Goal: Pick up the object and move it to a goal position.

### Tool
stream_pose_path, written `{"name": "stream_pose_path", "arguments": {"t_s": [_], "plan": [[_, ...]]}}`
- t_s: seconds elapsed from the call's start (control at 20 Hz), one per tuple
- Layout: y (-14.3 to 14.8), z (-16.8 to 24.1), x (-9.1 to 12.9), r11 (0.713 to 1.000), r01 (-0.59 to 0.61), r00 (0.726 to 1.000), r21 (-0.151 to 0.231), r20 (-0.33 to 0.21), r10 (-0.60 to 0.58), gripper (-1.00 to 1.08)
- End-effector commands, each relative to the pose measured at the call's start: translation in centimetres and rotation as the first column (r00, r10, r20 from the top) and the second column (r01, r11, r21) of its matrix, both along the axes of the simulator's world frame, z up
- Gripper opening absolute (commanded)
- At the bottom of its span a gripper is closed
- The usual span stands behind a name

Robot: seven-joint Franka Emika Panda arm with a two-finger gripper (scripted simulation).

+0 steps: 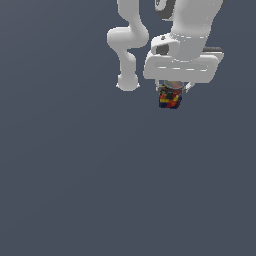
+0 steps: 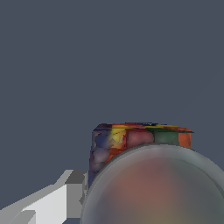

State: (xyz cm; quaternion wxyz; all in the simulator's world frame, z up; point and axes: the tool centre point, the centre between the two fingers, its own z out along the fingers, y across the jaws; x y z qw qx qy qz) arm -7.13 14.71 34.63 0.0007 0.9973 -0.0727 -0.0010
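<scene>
The gripper is clamped on the patchwork cube, which hangs directly beneath the white arm.

Brightness: even and flat in both views; the slate-grey ground is uniform, slightly lighter toward 12 o'clock in the exterior view.
Light source: cannot tell; the white arm is brightest on its upper faces, with soft grey shading beneath.
Shadows: no cast shadow shows on the ground.
Glare: no hot spots on the arm.
Sharpness, exterior: low resolution; the cube is a coarse, pixelated patch of colour.
Sharpness, wrist: a translucent, blurred round shape at 5 o'clock smears the colours behind it; the cube above it looks soft and mottled.
Edge distortion: none visible.
</scene>
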Motion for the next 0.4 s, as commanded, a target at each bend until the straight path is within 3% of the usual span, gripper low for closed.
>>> {"name": "stream_pose_path", "arguments": {"t_s": [0.0,0.35], "plan": [[0.3,1.3,-0.2,1.0,0.001,1.0,0.001,0.002,-0.001,-1.0],[0.7,2.4,-0.4,1.0,0.001,1.0,0.001,0.002,-0.001,-1.0]]}}
